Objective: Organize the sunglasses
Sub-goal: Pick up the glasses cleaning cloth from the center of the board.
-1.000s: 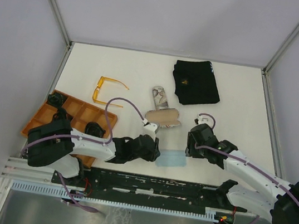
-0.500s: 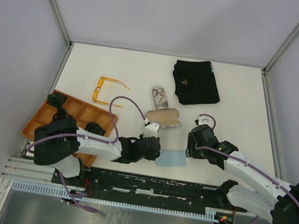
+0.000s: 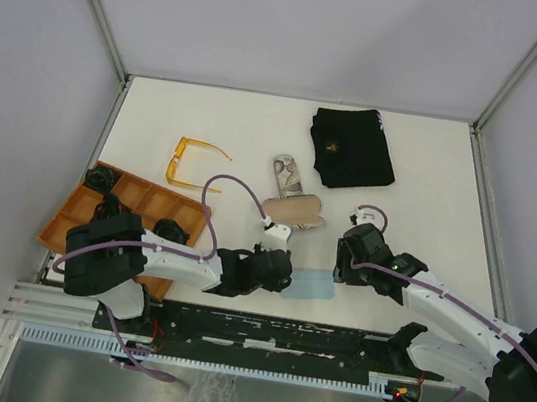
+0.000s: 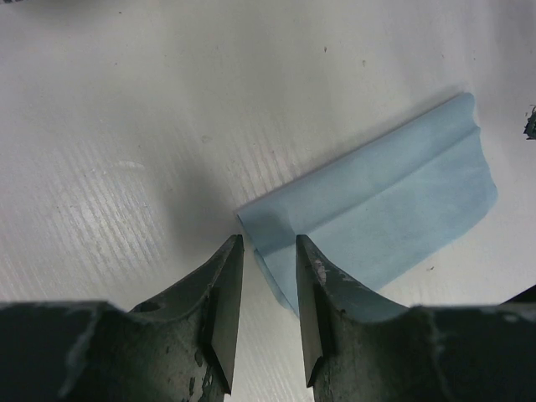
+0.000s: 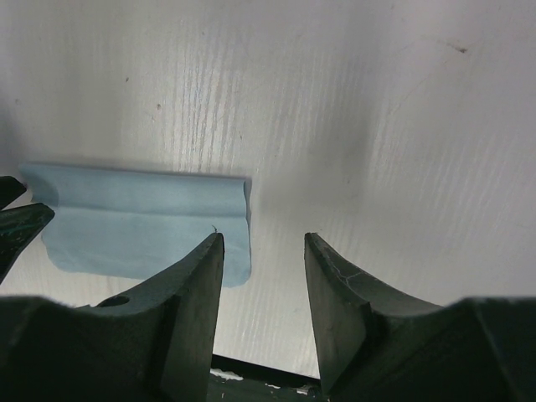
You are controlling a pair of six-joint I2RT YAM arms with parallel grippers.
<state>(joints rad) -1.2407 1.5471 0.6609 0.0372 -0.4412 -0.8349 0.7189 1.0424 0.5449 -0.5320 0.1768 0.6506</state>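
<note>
The orange-amber sunglasses [image 3: 193, 162] lie open on the table at the back left, far from both grippers. The white-framed sunglasses are not in view. My left gripper [image 3: 284, 277] [image 4: 264, 247] is low over the table, its jaws narrowly open around the left corner of a folded light blue cloth [image 3: 315, 285] [image 4: 385, 201]. My right gripper [image 3: 338, 271] [image 5: 264, 243] is open and empty at the cloth's right end [image 5: 142, 222], its left finger over the cloth's edge.
An open printed glasses case [image 3: 293, 205] lies just behind the cloth. A folded black cloth [image 3: 352, 148] is at the back right. An orange compartment tray [image 3: 137, 204] with dark items stands at the front left beside the left arm.
My left arm has turned a little and its gripper has stayed at the cloth's left corner. The right arm and the orange sunglasses have not moved.
</note>
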